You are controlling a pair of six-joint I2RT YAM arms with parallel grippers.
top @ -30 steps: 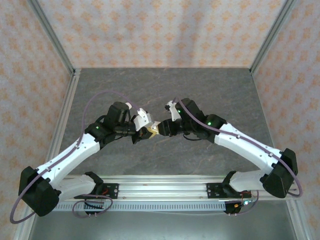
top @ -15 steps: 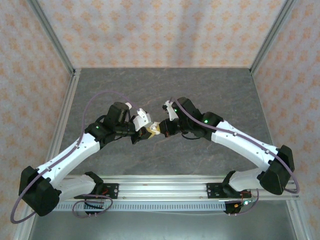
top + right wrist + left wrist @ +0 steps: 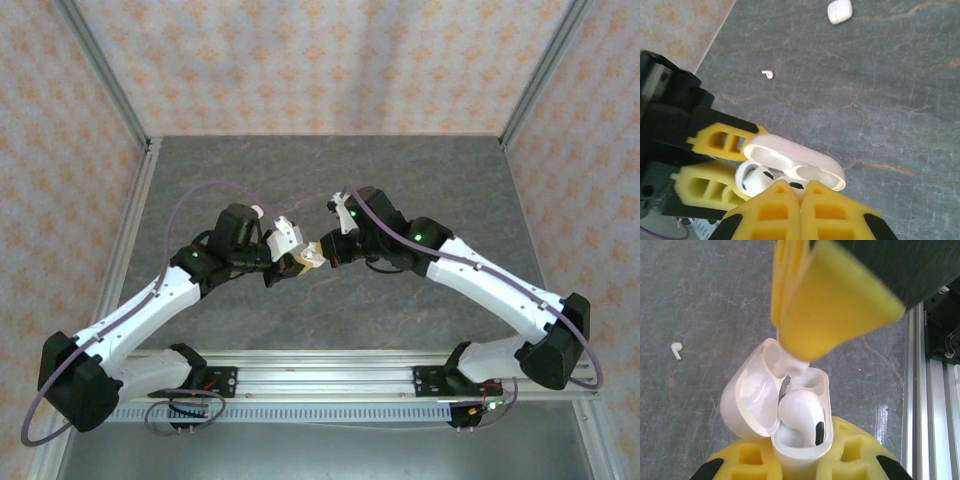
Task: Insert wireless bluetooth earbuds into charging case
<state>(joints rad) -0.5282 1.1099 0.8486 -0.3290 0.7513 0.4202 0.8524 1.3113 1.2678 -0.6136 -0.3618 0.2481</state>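
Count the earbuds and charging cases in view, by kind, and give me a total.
White earbuds: 3 (seated earbud in the open case, earbud at the right claw's fingertips, loose earbud lying apart)
White charging cases: 2 (open case, closed case)
Total: 5
The earbud under the yellow fingertips is partly hidden.

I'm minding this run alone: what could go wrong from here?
1. The earbud in the case looks tilted and proud; a push from the shut right claw could flick it out.
2. The left claw grips the case low down, so that push may twist it loose.
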